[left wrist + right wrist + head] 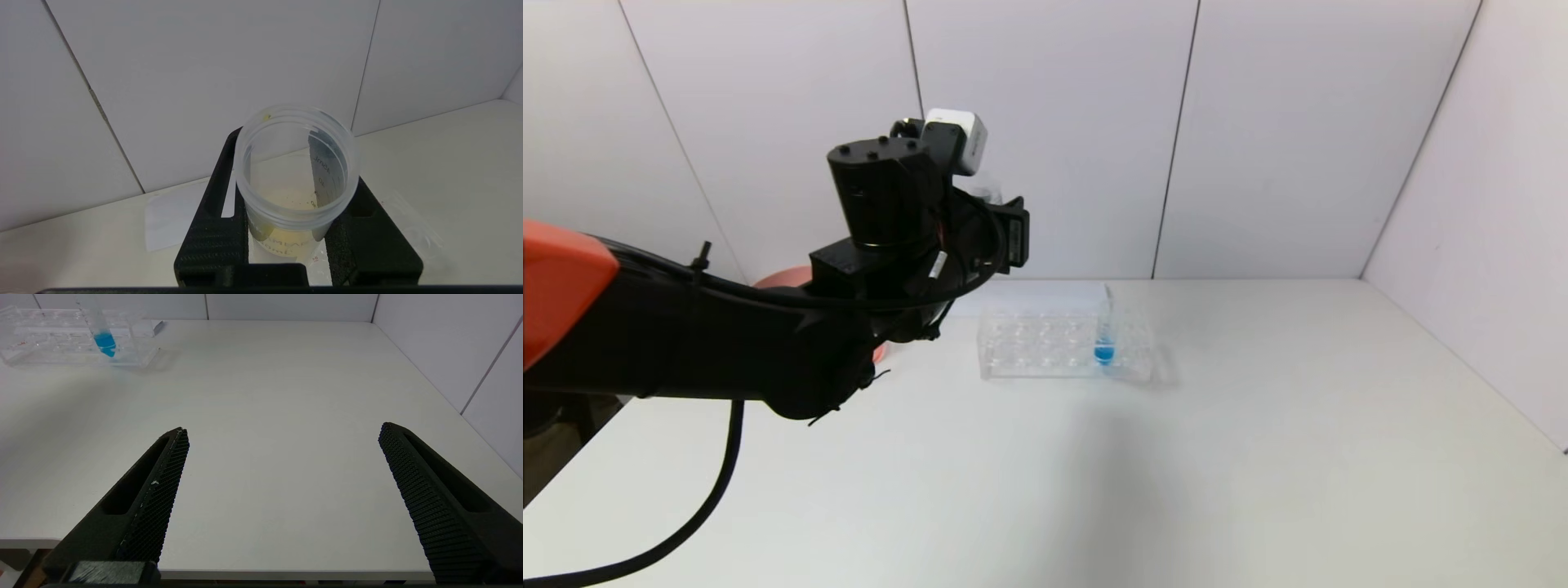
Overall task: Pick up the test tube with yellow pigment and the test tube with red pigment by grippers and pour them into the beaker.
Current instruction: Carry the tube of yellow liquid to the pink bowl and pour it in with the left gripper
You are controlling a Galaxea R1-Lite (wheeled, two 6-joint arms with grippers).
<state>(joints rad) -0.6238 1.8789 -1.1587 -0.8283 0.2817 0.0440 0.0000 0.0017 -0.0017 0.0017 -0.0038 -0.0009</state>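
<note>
Left wrist view: left gripper (286,241) jaws clamp beaker (295,171)

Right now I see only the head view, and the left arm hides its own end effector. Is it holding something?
Observer: Yes. The left end effector is shut on the clear beaker.
Operator: Is anything inside it?
Observer: A shallow layer of pale yellow liquid lies at the bottom.
Operator: And the right end effector? It is outside my view.
Observer: The right end effector is open and empty, over the near edge of the table.
</note>
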